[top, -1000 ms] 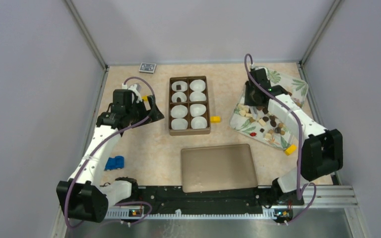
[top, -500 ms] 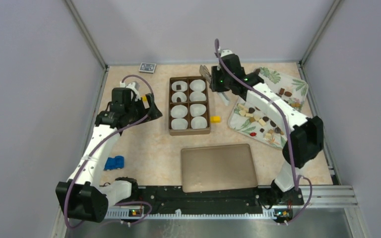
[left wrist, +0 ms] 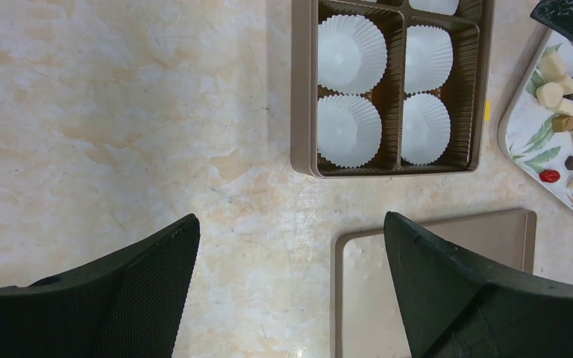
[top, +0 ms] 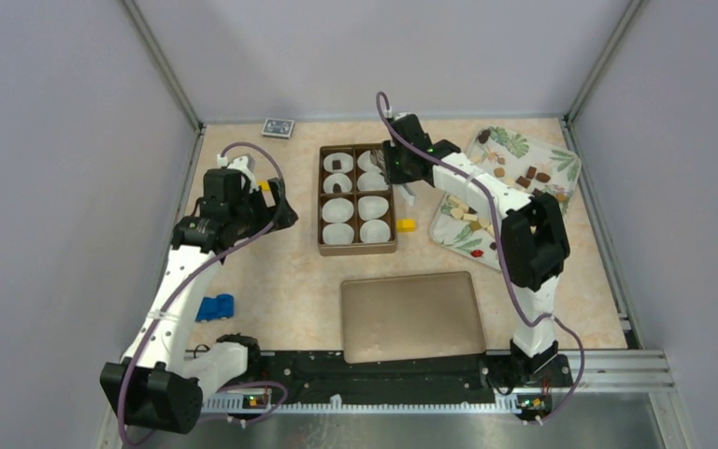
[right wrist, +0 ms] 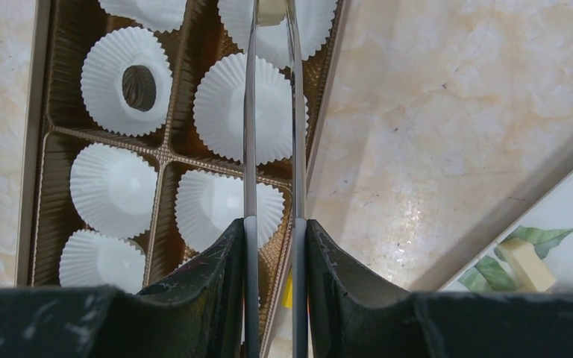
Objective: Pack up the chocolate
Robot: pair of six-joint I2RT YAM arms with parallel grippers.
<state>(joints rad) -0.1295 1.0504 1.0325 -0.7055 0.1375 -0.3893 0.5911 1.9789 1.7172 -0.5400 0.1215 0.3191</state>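
chocolate (top: 470,216) lies mostly on the leaf-print tray (top: 566,159) at far right. from the left: the left gripper (left wrist: 291,220) hangs spread wide over bare table; the compartment box (top: 321,201) has a dark piece (right wrist: 139,87) in a paper cup (right wrist: 101,67); the right gripper (right wrist: 272,227) clamps metal tongs (right wrist: 250,112) pinching a cream piece (right wrist: 271,10) above the box.

You're driving two arms (top: 170,285) wearing white shells and black joints, purple cables (top: 248,146) looping along them, black textured fingers (left wrist: 112,298).

Dark brown chocolate (right wrist: 139,87), white cups (right wrist: 112,186), leaf-patterned tray (left wrist: 528,138)
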